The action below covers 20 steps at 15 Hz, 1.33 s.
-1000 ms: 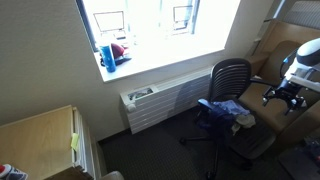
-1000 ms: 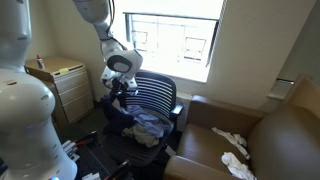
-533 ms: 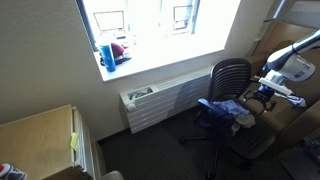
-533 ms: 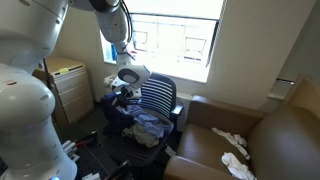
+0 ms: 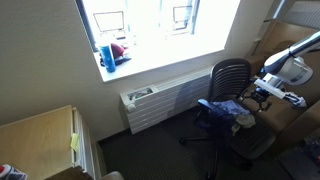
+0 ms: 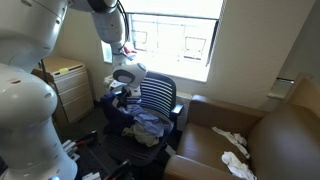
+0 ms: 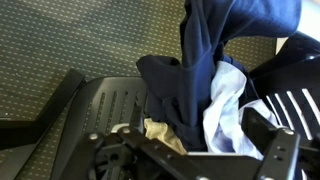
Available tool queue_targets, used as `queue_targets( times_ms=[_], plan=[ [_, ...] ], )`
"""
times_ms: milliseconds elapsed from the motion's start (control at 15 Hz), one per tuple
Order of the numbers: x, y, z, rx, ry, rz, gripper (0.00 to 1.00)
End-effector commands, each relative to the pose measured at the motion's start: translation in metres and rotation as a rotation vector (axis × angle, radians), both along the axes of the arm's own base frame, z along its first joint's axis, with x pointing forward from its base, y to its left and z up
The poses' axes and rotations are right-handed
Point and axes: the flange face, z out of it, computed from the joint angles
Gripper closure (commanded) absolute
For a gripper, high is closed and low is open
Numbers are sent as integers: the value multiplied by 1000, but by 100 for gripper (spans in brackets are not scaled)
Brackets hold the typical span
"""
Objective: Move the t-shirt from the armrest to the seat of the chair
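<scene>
Your tool (image 6: 121,93) hangs over the left edge of the black mesh office chair (image 6: 160,95) in an exterior view; it is open and grips nothing. The crumpled navy blue t-shirt (image 7: 180,90) is heaped on the seat beside a white cloth (image 7: 225,105), with one fold standing upright.

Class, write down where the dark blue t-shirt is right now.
The t-shirt lies bunched on the office chair, close to the gripper; the wrist view shows a white cloth against it.
</scene>
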Motion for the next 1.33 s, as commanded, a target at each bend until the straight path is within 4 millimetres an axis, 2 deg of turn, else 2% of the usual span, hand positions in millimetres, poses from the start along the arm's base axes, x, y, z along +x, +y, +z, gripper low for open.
queue_targets(
  times_ms=[0, 200, 267, 467, 533, 600, 733, 1267],
  plan=[
    [-26, 82, -34, -108, -47, 149, 0],
    [-54, 158, -60, -148, -34, 305, 0],
    [-49, 124, -42, -142, -41, 237, 0],
    [-54, 148, -57, -167, -47, 272, 0],
    [-54, 151, -58, -165, -48, 276, 4],
    [-52, 148, -59, -159, -42, 263, 26],
    [-51, 143, -60, -147, -30, 243, 32],
    [-36, 120, -58, -130, -48, 165, 87]
  ],
)
